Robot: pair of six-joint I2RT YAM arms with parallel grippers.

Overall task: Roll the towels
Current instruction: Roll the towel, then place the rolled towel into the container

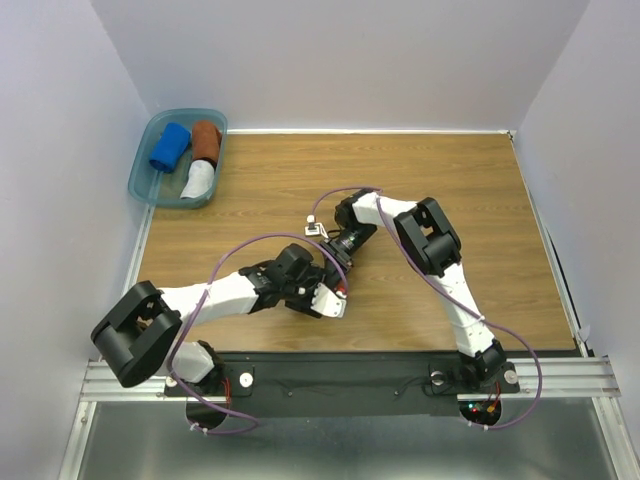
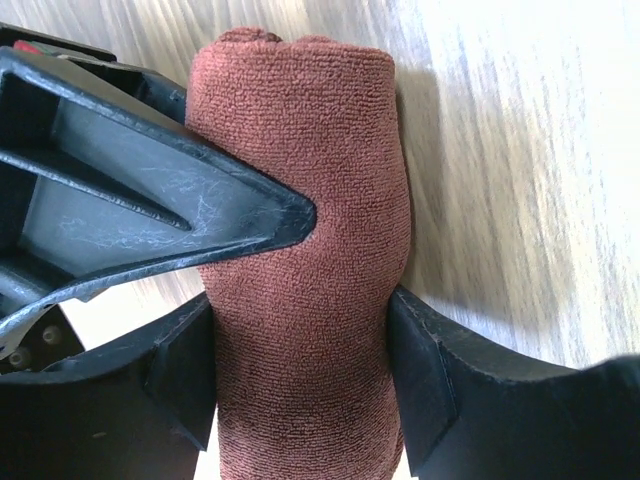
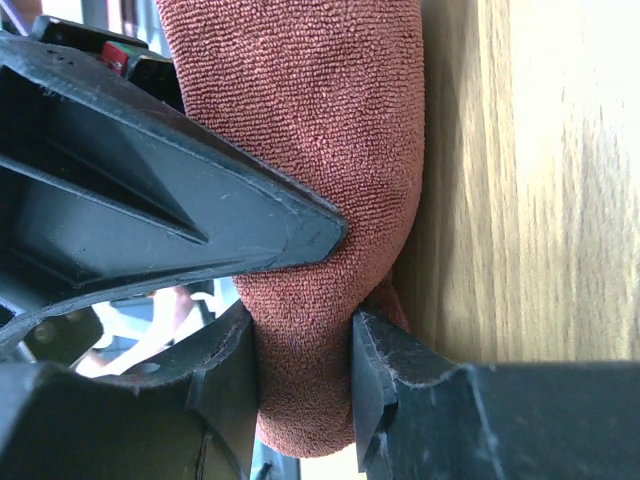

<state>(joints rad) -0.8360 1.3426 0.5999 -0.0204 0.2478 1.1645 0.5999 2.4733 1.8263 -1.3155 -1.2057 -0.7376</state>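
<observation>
Both tools, left tool (image 2: 300, 300) and right tool (image 3: 340, 290), are pinching the rolled rust-brown towel (image 2: 300, 200) mid-bench (image 1: 450, 180), so rolling looks finished and I'd guess the next move is carrying it to the blue tub (image 1: 140, 170) without unrolling.

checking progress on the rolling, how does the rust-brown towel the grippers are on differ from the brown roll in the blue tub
The rust-brown towel lies on the wooden table between both arms; the brown roll sits in the blue tub at the far left corner. The first is pinched by the left gripper and right gripper; the tub roll is untouched. The tub roll has neighbours, a blue and a white towel; the other lies alone. Both look rolled.
</observation>
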